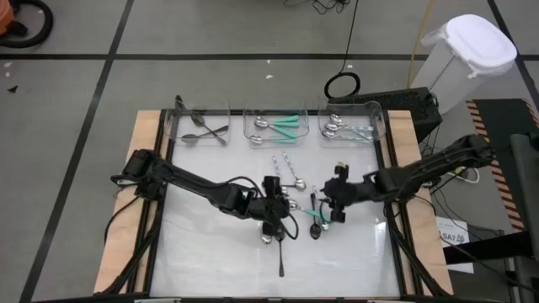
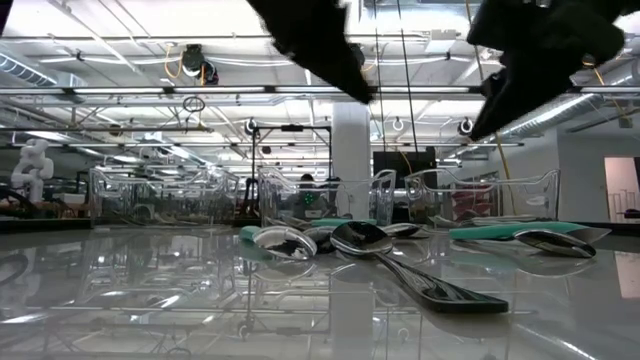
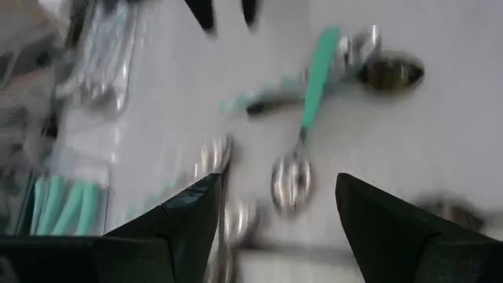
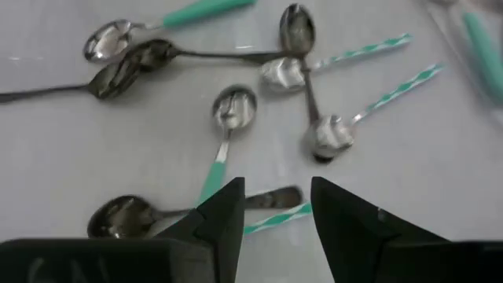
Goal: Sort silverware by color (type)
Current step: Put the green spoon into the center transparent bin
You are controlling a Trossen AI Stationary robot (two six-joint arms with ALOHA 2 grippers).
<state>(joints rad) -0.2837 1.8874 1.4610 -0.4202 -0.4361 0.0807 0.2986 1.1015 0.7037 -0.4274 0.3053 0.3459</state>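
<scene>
Right gripper (image 1: 325, 211) and left gripper (image 1: 271, 220), both parted and empty, hovered above loose spoons (image 1: 293, 182) mid-table, clear of the bins (image 1: 277, 124).

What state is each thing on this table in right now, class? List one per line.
Left gripper: open, empty, over the loose spoons.
Right gripper: fingers apart, empty, above the table.
Loose spoons: unsorted, lying flat on the table.
Left bin: holds dark spoons.
Middle bin: holds teal-handled spoons.
Right bin: holds pale-blue-handled spoons.
</scene>
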